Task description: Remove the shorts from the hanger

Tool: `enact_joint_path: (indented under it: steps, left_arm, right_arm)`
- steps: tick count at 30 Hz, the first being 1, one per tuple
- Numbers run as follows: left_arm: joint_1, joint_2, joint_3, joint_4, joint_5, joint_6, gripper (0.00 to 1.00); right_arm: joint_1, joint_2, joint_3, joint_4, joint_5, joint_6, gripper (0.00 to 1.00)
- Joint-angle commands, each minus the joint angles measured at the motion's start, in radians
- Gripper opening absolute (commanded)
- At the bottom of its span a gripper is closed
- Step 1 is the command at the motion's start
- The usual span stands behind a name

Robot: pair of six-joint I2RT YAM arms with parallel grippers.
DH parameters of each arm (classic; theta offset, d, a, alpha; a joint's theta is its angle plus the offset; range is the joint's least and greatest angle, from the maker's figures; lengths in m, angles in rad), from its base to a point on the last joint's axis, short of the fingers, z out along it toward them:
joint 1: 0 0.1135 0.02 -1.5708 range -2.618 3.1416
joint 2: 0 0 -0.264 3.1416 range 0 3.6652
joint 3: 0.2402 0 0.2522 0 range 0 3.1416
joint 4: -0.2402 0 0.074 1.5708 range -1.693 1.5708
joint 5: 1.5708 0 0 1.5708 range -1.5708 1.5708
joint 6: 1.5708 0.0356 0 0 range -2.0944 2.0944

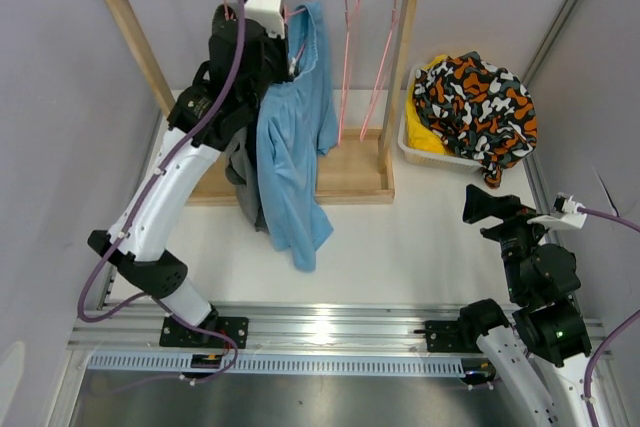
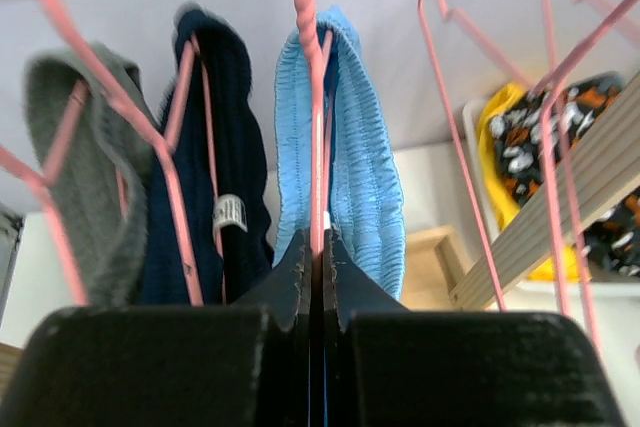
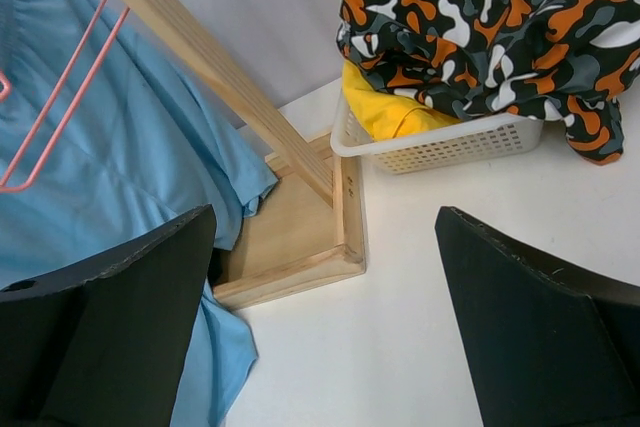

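While the shorts (image 1: pixel 290 147) are hanging limp over a pink hanger (image 2: pixel 308 67), the left end effector (image 2: pixel 318 247) is pinching shut on the hanger wire inside the waistband (image 2: pixel 360 97); the right end effector (image 3: pixel 322 217) is hovering wide open. Being soft and light, they are probably best gripped at the elastic waistband.
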Motion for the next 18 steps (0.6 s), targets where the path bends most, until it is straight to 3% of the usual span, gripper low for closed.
enact_joint_path:
  steps: [1, 9, 11, 13, 14, 18]
  left_arm:
    - [0.006, -0.013, 0.183, 0.008, 0.014, 0.036, 0.00]
    - [-0.012, -0.111, 0.200, -0.101, 0.058, 0.031, 0.00]
    - [-0.024, -0.169, 0.078, -0.122, 0.085, 0.025, 0.00]
    - [-0.049, -0.300, -0.021, -0.106, 0.108, 0.011, 0.00]
    - [-0.054, -0.341, -0.150, -0.105, 0.121, 0.004, 0.00]
    - [-0.069, -0.536, -0.320, -0.148, 0.204, -0.044, 0.00]
  right_arm:
    - [0.004, 0.013, 0.000, 0.041, -0.004, -0.010, 0.99]
    - [0.004, 0.022, -0.006, 0.067, -0.013, -0.015, 0.99]
    - [0.002, 0.016, -0.008, 0.104, -0.079, -0.018, 0.99]
    - [0.004, 0.004, -0.030, 0.209, -0.193, -0.036, 0.99]
    - [0.004, 0.003, -0.040, 0.249, -0.343, -0.056, 0.99]
    - [0.004, 0.085, -0.023, 0.395, -0.703, -0.079, 1.00]
